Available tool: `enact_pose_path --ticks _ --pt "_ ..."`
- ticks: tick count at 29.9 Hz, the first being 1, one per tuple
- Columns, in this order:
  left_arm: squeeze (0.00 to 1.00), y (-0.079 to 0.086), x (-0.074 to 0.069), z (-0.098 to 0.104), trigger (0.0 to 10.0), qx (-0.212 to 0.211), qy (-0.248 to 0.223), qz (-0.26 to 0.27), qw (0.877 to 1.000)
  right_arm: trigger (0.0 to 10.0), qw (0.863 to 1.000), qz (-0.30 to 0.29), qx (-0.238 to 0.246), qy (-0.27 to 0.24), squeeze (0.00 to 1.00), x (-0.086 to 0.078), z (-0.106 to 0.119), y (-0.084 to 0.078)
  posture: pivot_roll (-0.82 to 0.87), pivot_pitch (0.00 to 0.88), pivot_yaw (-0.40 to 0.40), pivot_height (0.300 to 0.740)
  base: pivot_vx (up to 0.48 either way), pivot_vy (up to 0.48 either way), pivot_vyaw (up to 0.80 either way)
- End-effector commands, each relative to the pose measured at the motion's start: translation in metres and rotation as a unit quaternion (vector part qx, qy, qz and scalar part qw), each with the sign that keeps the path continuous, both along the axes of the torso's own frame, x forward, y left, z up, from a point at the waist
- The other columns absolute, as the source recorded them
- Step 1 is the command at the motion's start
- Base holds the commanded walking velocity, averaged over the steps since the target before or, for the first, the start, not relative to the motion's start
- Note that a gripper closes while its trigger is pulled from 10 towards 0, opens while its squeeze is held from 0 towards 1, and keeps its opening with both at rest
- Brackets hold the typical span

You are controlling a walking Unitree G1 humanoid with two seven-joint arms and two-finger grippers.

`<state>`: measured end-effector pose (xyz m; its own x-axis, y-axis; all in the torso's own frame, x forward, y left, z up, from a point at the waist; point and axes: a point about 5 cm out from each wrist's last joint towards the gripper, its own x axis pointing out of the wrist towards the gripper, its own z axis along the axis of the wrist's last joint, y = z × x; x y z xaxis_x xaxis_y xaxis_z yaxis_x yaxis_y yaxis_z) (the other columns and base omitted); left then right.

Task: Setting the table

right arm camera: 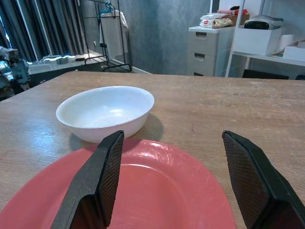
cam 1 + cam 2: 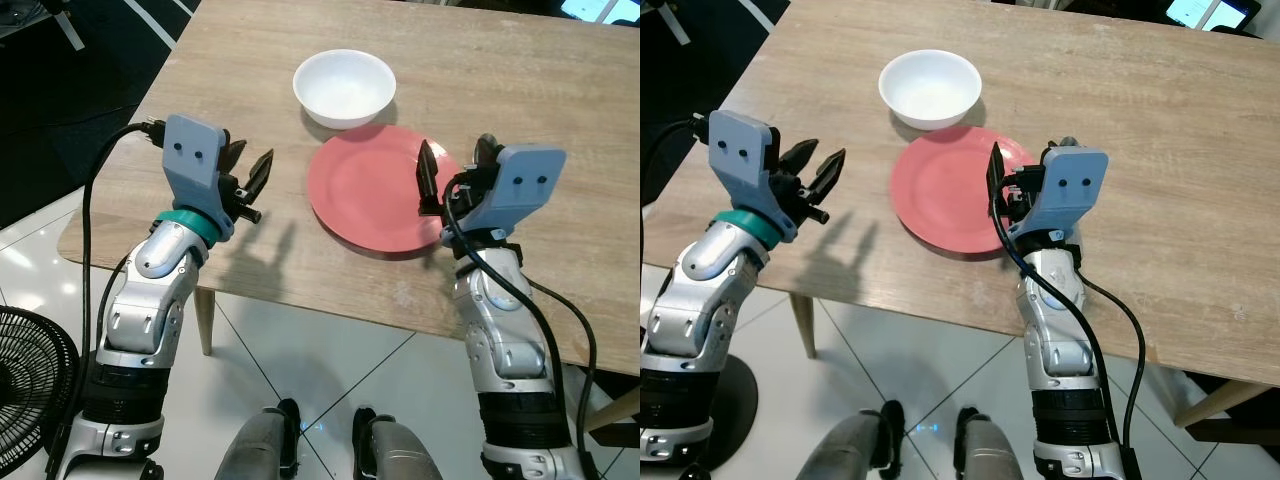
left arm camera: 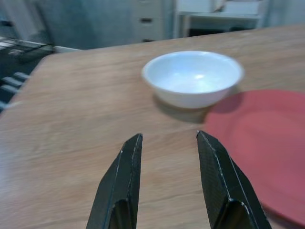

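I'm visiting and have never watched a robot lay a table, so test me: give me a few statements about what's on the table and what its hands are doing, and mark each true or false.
1. The white bowl is empty. True.
2. The bowl sits in the middle of the red plate. False: it stands on the wooden table at the plate's far edge.
3. The right gripper is open over the plate's right side. True.
4. The left gripper holds a spoon. False: it is open and holds nothing.
5. The plate carries food. False: it is bare.
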<state>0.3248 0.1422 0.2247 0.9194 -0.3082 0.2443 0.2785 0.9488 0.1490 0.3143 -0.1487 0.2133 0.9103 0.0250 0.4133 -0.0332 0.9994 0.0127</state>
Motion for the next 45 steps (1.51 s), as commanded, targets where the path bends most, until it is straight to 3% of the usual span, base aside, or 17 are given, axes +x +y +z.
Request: enact_pose_path --ticks 1,11,45 --pt "0.00 0.003 0.001 -0.005 10.0 0.009 -0.002 0.025 1.000 10.0 1.000 0.002 0.000 0.004 0.00 0.000 -0.004 0.002 0.01 0.165 0.114 0.740 0.000 0.000 0.00" --pt "0.00 -0.001 0.002 -0.005 10.0 0.007 -0.007 0.031 0.999 10.0 1.000 -0.006 -0.004 0.012 0.00 0.002 -0.006 -0.001 0.00 0.174 0.113 0.740 0.000 0.000 0.00" --pt "0.00 -0.002 0.003 -0.004 10.0 0.006 -0.016 0.037 0.999 10.0 1.000 -0.021 -0.001 0.017 0.00 0.004 -0.008 -0.009 0.00 0.181 0.112 0.740 -0.296 0.000 0.00"
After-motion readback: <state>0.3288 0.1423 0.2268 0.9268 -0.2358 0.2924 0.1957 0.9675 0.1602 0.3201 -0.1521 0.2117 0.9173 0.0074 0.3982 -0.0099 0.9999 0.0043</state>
